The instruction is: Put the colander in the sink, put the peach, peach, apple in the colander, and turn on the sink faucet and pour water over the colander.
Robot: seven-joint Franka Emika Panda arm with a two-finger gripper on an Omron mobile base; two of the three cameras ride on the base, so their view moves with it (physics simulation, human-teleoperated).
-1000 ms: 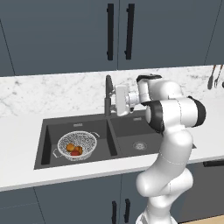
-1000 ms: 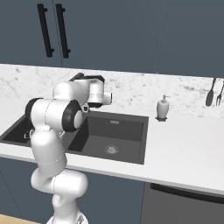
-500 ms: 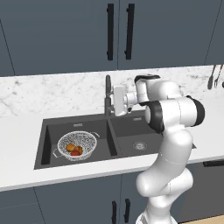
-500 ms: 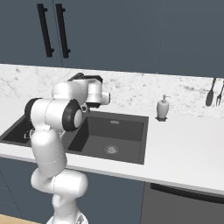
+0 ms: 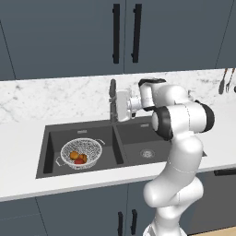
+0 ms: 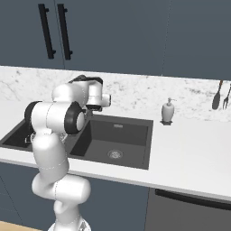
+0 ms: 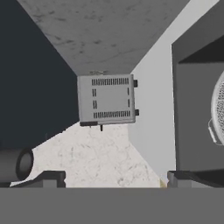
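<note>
The colander sits in the left basin of the dark sink. It holds two orange peaches and the red apple. Behind the divider rises the sink faucet. My gripper hovers right beside the faucet's stem, pointing left. In the hand view my gripper is open with nothing between its tips; a dark cylinder of the faucet lies at the lower left and the colander's rim at the right edge. No water is in view.
A grey toaster stands on the marble counter left of the sink. A white soap dispenser stands right of the sink, and utensils hang on the wall further right. Dark cabinets run above.
My hand has crept a little to the left, closer to the faucet. The colander and the fruit have stayed put.
</note>
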